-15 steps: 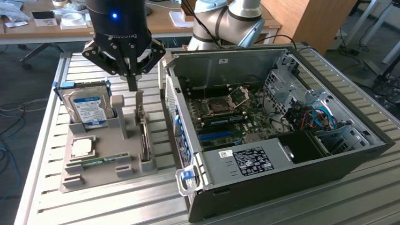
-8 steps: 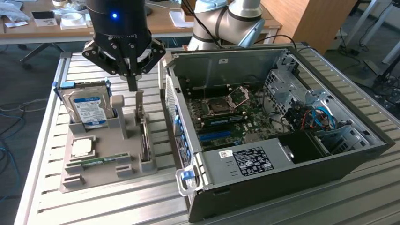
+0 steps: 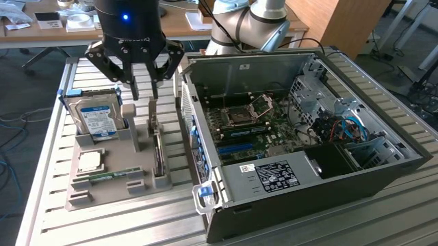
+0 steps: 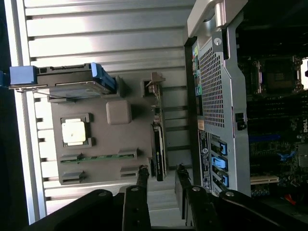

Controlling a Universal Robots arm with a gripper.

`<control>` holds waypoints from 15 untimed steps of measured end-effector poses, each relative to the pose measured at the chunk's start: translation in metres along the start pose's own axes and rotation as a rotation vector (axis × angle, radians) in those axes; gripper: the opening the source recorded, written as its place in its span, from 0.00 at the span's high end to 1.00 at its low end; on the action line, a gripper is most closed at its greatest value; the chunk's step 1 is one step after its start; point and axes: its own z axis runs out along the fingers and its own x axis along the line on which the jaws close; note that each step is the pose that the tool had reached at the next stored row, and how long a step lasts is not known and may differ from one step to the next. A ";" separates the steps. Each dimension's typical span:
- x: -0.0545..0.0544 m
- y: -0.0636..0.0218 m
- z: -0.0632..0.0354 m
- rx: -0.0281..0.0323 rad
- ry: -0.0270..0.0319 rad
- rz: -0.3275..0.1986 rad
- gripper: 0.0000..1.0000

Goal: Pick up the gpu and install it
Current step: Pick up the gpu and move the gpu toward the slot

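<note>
Black two-finger gripper (image 3: pixel 145 93), spread open and empty, hangs over the grey plastic tray (image 3: pixel 113 154); in the exterior view, the thin dark gpu card (image 3: pixel 159 154) stands on edge at its six o'clock
</note>
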 end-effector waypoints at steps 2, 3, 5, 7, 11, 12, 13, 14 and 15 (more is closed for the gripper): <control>0.000 0.0000 0.0000 0.0000 0.0000 0.000 0.58; 0.000 0.0000 0.0000 0.0000 0.0000 0.000 0.58; 0.000 0.0000 0.0000 0.0001 0.0000 0.000 0.58; 0.000 0.0000 0.0001 0.0001 0.0001 0.000 0.58; 0.000 -0.0001 0.0023 -0.0001 0.0000 0.000 0.58; 0.000 -0.0001 0.0025 -0.0001 0.0000 0.000 0.58; 0.000 -0.0001 0.0025 -0.0001 0.0002 0.000 0.58; 0.000 -0.0001 0.0025 -0.0002 0.0001 0.000 0.58; 0.000 -0.0001 0.0025 -0.0001 0.0000 0.000 0.58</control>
